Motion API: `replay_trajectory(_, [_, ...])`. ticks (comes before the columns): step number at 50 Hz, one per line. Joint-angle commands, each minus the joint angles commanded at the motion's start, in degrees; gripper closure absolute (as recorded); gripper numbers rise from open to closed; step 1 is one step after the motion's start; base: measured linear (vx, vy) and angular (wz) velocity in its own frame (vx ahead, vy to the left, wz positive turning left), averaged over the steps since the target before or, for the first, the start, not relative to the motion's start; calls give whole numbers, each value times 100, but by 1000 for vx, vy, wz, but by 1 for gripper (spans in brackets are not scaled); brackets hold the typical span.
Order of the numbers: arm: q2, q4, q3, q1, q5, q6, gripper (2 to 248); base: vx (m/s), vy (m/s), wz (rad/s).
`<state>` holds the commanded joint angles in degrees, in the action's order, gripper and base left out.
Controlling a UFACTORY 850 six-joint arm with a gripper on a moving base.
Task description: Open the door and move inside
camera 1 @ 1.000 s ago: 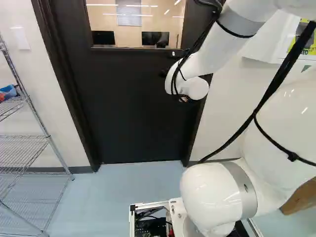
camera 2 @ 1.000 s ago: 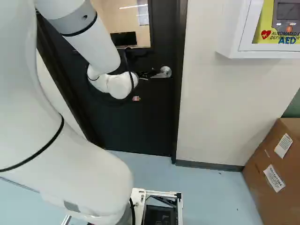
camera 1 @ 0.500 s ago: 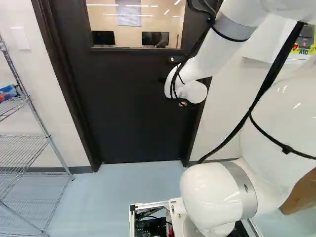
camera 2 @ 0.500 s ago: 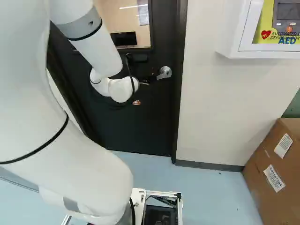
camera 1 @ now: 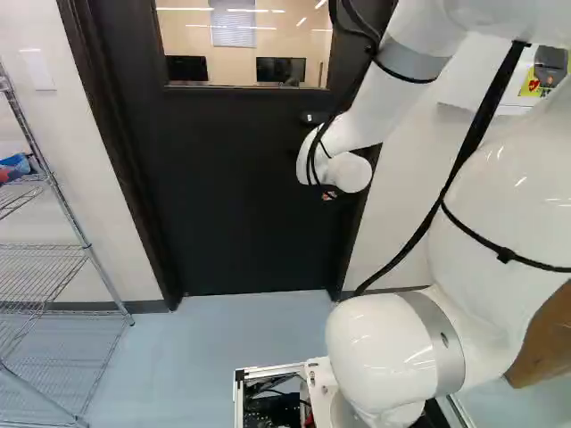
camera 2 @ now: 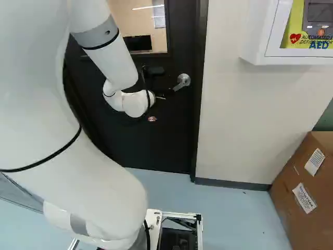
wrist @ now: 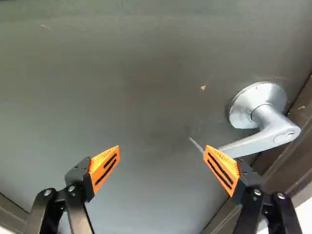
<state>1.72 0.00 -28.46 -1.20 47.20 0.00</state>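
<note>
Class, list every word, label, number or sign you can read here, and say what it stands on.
"AED": yellow sign in the white wall cabinet.
"AUTOMATED E", the rest cut off: same sign.
"DEFIBRILLATOR": same sign, small.
Two white labels on the cardboard box: too small and blurred to read.

Blue floor (camera 2: 234, 219), box (camera 2: 299, 179) and shelving (camera 1: 86, 242) on it

On blue floor (camera 1: 214, 339), a wire rack (camera 1: 87, 246) (bearing perhaps a blue packet (camera 1: 16, 164)) stands beside the white wall (camera 1: 73, 134).
</note>
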Motion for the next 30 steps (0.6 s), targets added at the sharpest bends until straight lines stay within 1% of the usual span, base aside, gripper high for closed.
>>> replay_trajectory(21, [-269,0,15,0,0,0,3,0,0,0])
replay_trajectory(30, [-241,0,75,-1,0,0,3,0,0,0])
